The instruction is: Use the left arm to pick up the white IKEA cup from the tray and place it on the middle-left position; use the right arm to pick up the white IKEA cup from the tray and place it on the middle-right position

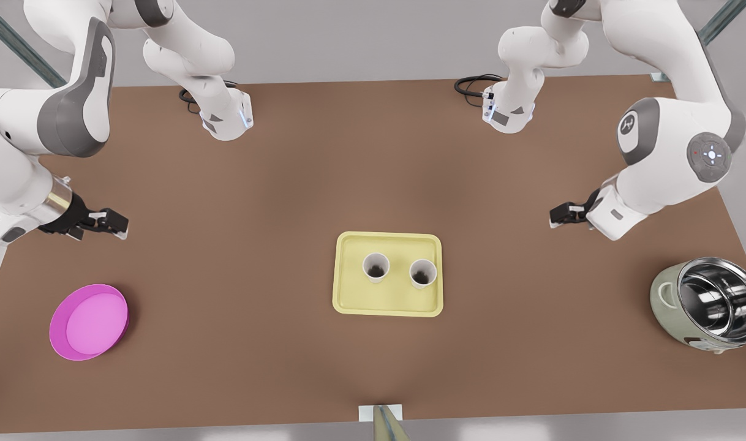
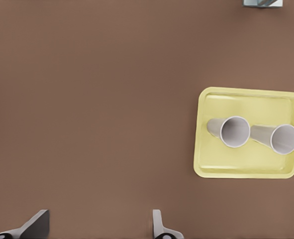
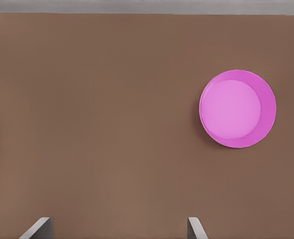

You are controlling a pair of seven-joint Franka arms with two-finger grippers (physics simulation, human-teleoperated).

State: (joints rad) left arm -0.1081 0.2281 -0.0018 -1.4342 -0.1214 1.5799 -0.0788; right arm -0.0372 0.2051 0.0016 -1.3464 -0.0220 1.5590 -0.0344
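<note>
Brown table point(image 1: 226, 367), grey surround. Left gripper point(image 1: 558, 215) hovers at front view's right, right gripper point(image 1: 117, 225) at its left; both gape wide, seemingly empty, fingers point(image 2: 159, 225) cropped.

Right gripper point(image 1: 119, 225): I see it at the front view's left, over bare table point(image 1: 238, 343).
Left gripper point(image 1: 553, 215): at the front view's right, over bare table.
Tray point(image 1: 348, 301): between my grippers, nearer the camera.
Cups: one cup point(image 1: 376, 267) and the other cup point(image 1: 423, 273) upright on the tray, apart.
Bowl point(image 1: 89, 321): camera-side of the right gripper.
Pot point(image 1: 704, 304): upright, camera-side of the left gripper.
</note>
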